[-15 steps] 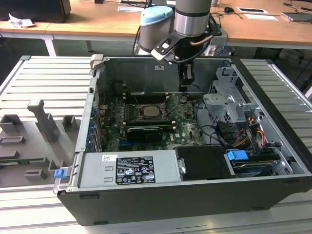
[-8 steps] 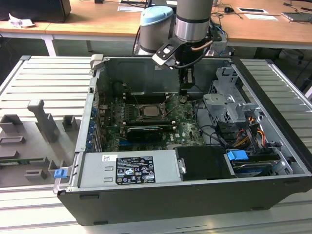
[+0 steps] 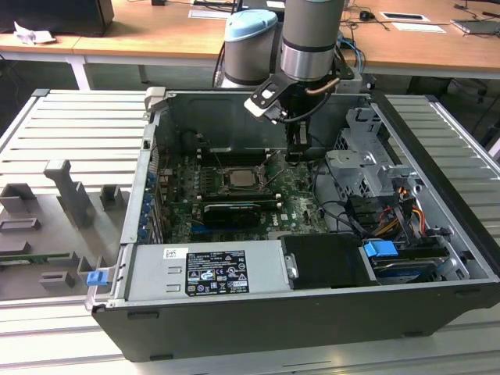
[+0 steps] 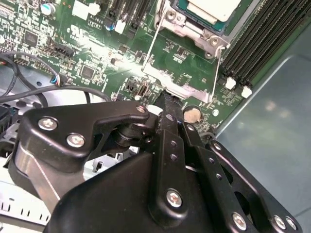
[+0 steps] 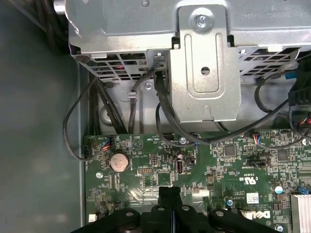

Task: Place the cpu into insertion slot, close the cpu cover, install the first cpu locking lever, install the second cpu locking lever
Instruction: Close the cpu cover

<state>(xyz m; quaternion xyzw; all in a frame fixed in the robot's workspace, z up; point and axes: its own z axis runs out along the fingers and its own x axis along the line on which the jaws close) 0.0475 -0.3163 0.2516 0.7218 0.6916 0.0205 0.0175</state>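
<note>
The open computer case lay on its side on a ribbed metal table, with the arm reaching down into it from above. In the exterior view the gripper stood low over the green circuit board, just beside the insertion slot on the exterior view's right.

**Gripper state.** In both wrist views the two black fingers were pressed together with only a thin seam between them, and nothing was seen held. The fingertips of the gripper sat at the edge of a silver metal tab – whether they touched it could not be determined.

**Task parts.**
- The cpu sat in the slot, its pale metal top facing up; in the exterior view it appeared as a light square.
- The cpu cover stood raised open, off the chip.
- The two thin sides of the raised cover ran toward the gripper. Whether either lever was hooked could not be determined.

**Surroundings.** A coin battery lay on the board just beside the fingertips. Long black memory slots ran along the far side of the cover. In the first wrist view a grey metal bracket and dark cables lay beyond the board's edge.
</note>
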